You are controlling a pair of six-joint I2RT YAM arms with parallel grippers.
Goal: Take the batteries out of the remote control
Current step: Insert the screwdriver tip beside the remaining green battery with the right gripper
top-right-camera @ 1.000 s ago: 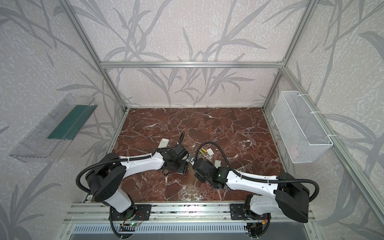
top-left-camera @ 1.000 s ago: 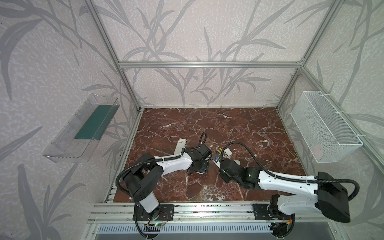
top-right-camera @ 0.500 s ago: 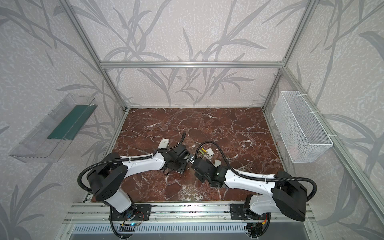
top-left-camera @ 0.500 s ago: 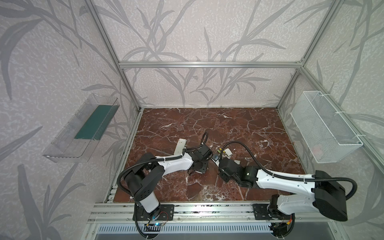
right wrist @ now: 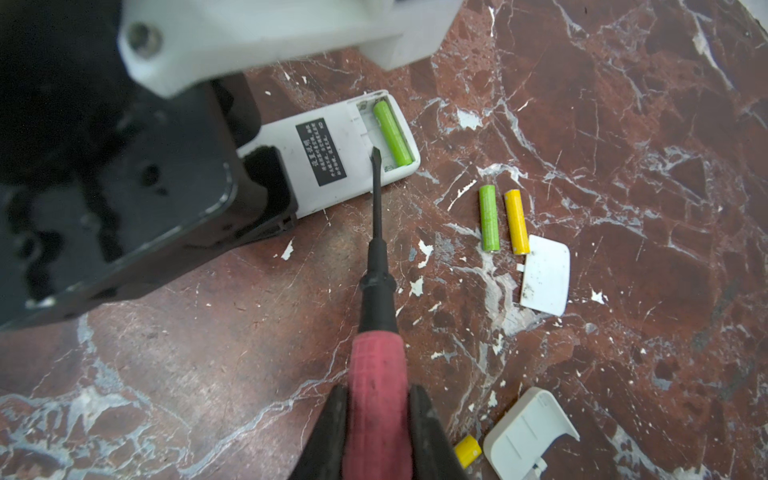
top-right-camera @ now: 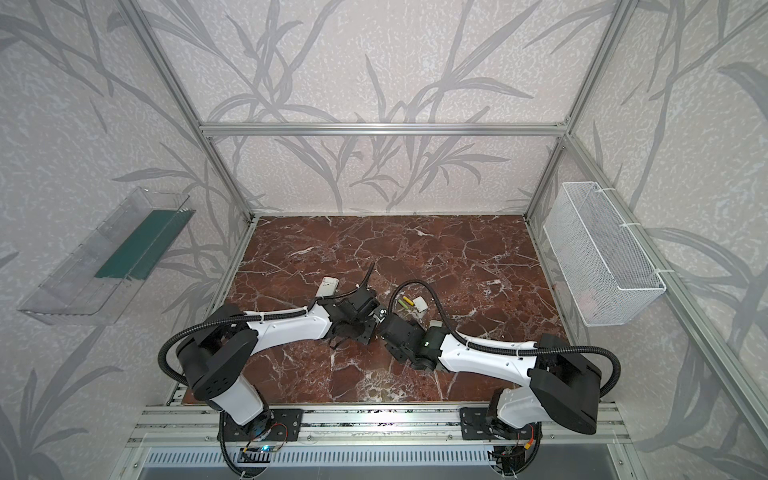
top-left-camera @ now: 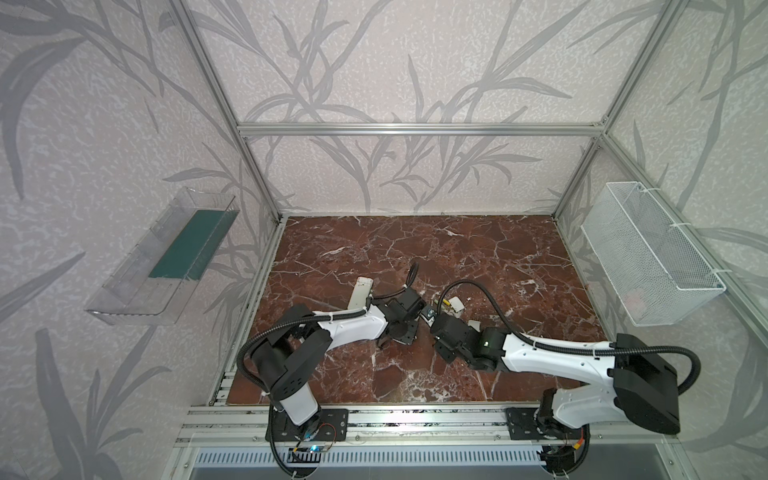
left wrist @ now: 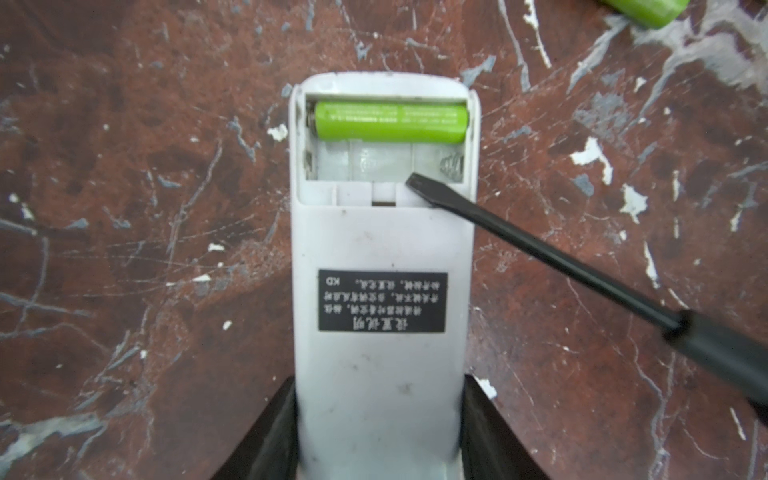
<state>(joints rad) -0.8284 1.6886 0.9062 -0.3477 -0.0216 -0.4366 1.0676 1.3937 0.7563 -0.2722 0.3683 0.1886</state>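
My left gripper has closed onto the remote while my right gripper clamps the screwdriver; one green battery is left inside, three loose batteries lie out.

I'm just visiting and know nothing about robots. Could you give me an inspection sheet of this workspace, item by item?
Surface: red-brown marble-look table top, flecked white.
Job's things: remote control back up, cover off; seated green battery in one slot, other slot empty; loose green battery and yellow battery side by side; second yellow battery apart from them.
Clutter: white cover; second white cover; seemingly a second remote farther back.
Hands: left hand shut on the remote control; right hand shut on the screwdriver, tip at the compartment's edge.
Cables: a black cable loops over each arm.
Surroundings: clear shelf on left wall, wire basket on right wall.
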